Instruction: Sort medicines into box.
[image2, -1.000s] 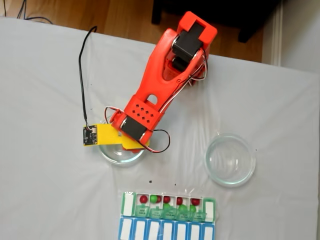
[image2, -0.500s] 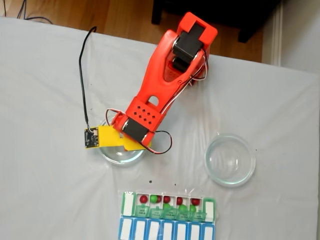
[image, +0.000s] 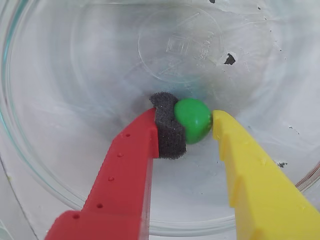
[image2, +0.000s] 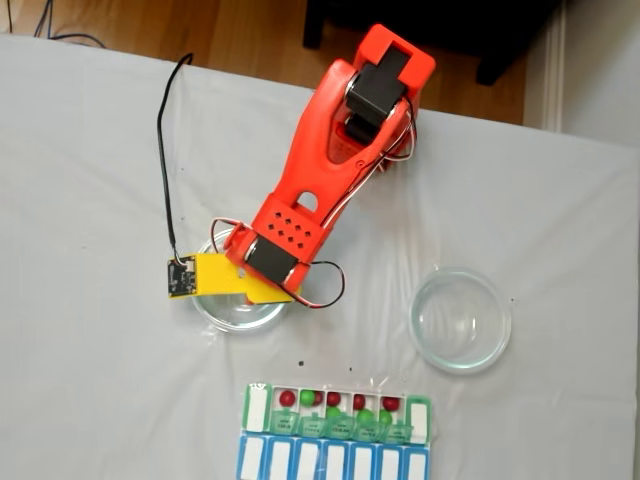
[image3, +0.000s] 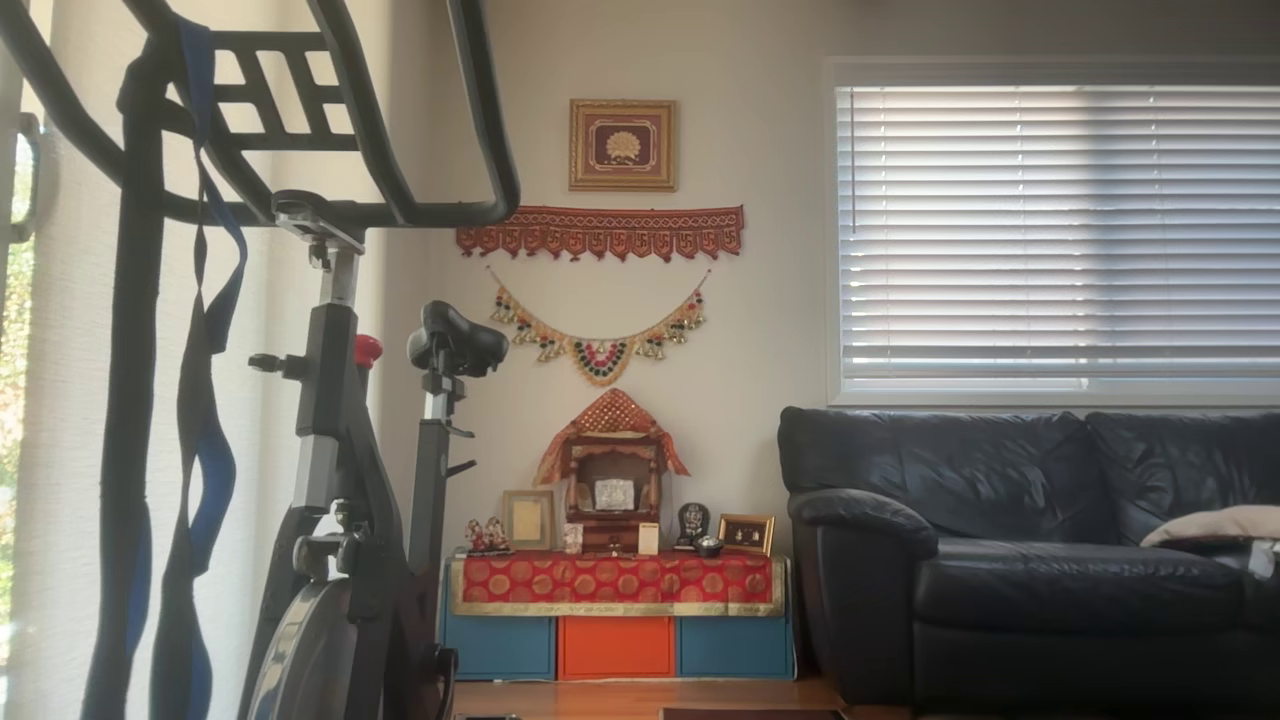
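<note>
The fingers are closing on a green ball at the glass dish's centre, foam touching, so they should be squeezing gently before lifting toward the box at lower frame.

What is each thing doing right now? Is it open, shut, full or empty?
Gripper: closing on the green ball, foam pad touching it, yellow finger beside it; firm grip not certain.
Green ball: between the fingers, low in the left dish.
Left dish: under the gripper.
Right dish: empty.
Pill box: green lids open, red and green balls inside.
Blue-framed row: white lids shut.
</note>
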